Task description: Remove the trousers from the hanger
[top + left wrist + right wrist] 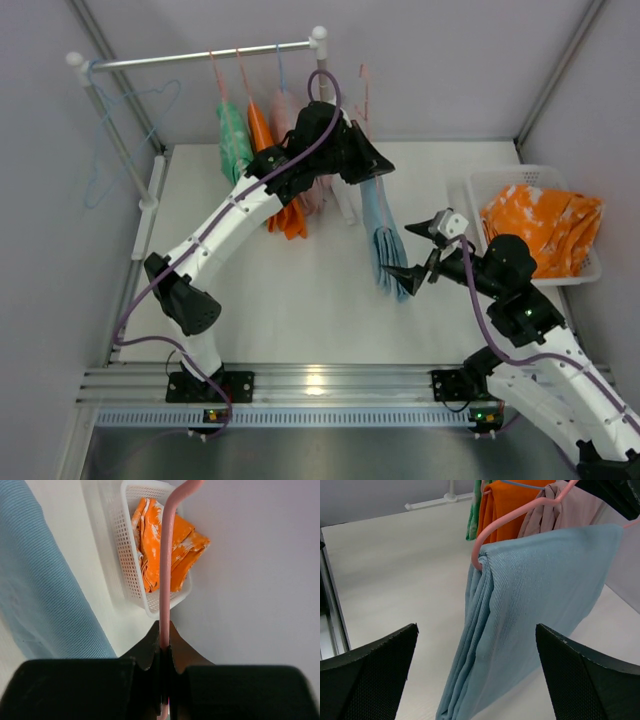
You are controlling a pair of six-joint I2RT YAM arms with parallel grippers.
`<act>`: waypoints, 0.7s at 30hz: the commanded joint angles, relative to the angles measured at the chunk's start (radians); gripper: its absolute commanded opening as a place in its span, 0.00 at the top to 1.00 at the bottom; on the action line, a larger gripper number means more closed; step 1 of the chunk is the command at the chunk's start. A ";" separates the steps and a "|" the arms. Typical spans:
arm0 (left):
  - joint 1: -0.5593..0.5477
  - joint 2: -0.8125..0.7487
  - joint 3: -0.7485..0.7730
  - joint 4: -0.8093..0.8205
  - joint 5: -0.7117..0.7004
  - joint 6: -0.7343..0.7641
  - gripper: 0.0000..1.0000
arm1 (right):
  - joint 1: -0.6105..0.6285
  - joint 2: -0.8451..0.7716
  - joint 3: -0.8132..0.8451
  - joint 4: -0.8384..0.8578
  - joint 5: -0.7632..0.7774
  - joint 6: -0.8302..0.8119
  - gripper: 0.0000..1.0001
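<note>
Two arms attend one garment, only the left holding it. From above, light blue trousers hang clear of the clothes rail, beyond its right end. Left wrist: left jaws clamp tight on the pink hanger, steadying it. Right wrist: right jaws gape wide, empty, facing the trousers, seemingly poised to pull.

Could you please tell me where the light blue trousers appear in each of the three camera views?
Top external: the light blue trousers hang right of centre, just below the left gripper.
Left wrist: they are the blue band down the left edge.
Right wrist: they fill the centre of the frame.
Shared landmark: the pink hanger carrying them, pinched by the left gripper.
</note>
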 commanded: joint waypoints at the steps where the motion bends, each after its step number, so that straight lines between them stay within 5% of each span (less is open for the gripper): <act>1: -0.004 -0.019 0.082 0.202 0.016 -0.049 1.00 | 0.057 0.027 -0.005 0.115 0.107 -0.012 0.01; 7: -0.004 -0.025 0.076 0.232 0.048 -0.055 1.00 | 0.083 0.071 -0.025 0.145 0.285 -0.035 0.16; 13: -0.006 -0.033 0.072 0.256 0.076 -0.075 1.00 | 0.083 0.113 -0.002 0.180 0.307 -0.010 0.31; 21: -0.009 -0.041 0.062 0.268 0.082 -0.078 1.00 | 0.085 0.142 0.029 0.218 0.281 0.040 0.24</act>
